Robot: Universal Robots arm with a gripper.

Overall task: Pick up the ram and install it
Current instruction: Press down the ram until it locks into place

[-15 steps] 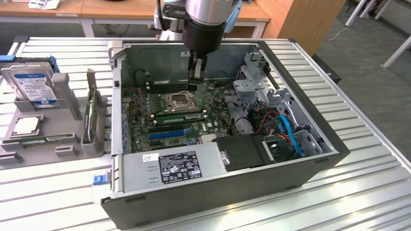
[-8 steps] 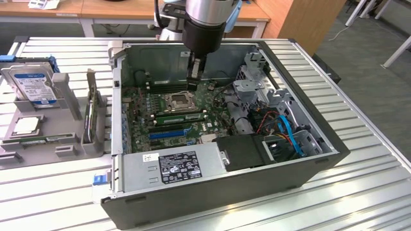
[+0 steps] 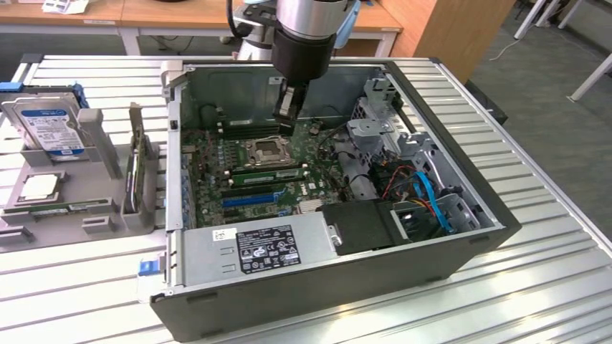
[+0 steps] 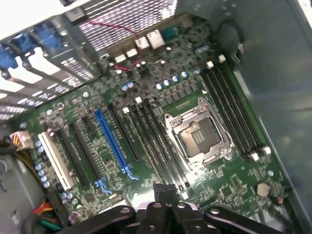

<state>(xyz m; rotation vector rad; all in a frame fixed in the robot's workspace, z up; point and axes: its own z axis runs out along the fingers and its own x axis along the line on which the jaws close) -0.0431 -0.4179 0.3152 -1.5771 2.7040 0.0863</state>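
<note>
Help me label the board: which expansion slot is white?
The white slot at the board's edge, last in its row. Its neighbours are black, and the blue slot lies farther along.

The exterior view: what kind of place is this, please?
Probably a robotics lab or test workshop. An open computer case lies on a slatted metal table, a hard drive stands in a grey fixture beside it, and wooden desks stand behind.
</note>
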